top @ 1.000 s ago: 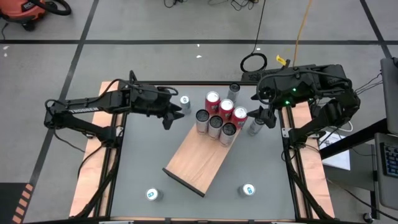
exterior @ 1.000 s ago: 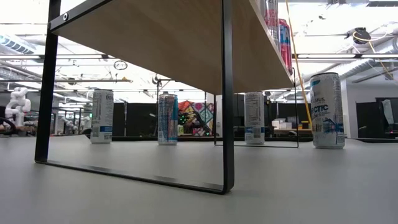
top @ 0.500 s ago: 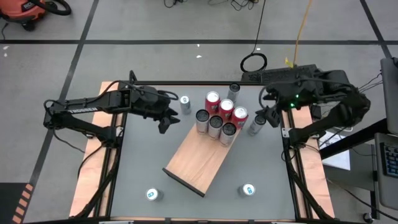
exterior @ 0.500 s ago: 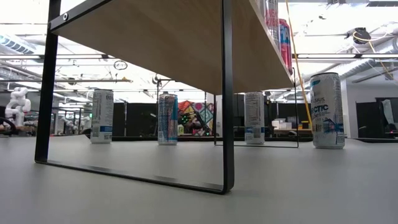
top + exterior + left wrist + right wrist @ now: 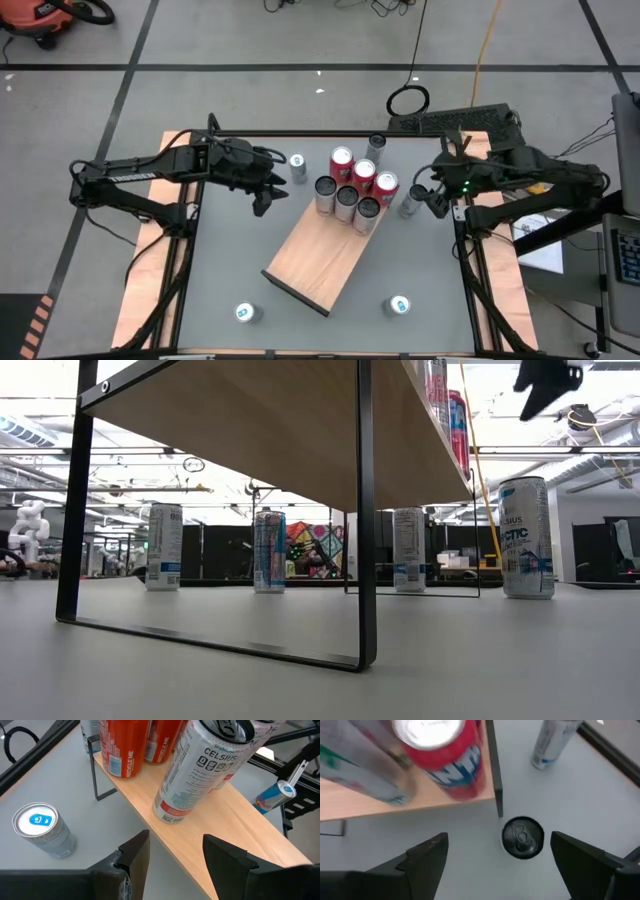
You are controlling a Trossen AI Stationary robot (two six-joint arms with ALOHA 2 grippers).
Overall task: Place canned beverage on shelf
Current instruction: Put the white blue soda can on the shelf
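Note:
The shelf (image 5: pixel 318 258) is a light-brown board on thin black legs, standing slantwise mid-table. Several cans stand on its far end, red ones (image 5: pixel 362 172) and silver ones (image 5: pixel 346 198). A dark-topped silver can (image 5: pixel 412 201) stands on the table right of the shelf. My right gripper (image 5: pixel 433 195) hangs open above this can (image 5: pixel 522 836), one finger to each side, touching nothing. Its tip (image 5: pixel 545 380) shows high over the can (image 5: pixel 527 537). My left gripper (image 5: pixel 262 197) hovers open left of the shelf's far end, pointing at a Celsius can (image 5: pixel 200 770).
Loose cans stand on the table: one far left (image 5: pixel 297 165), one at the far edge (image 5: pixel 376 146), one near left (image 5: pixel 246 313), one near right (image 5: pixel 399 305). The shelf's near half is bare wood. The shelf's black leg frame (image 5: pixel 365 530) stands on the tabletop.
My right gripper has come down over the silver can right of the shelf, its arm unfolding lower toward the table's right edge, and its tip has entered the low view from above. My left gripper has stayed in place and rolled a little.

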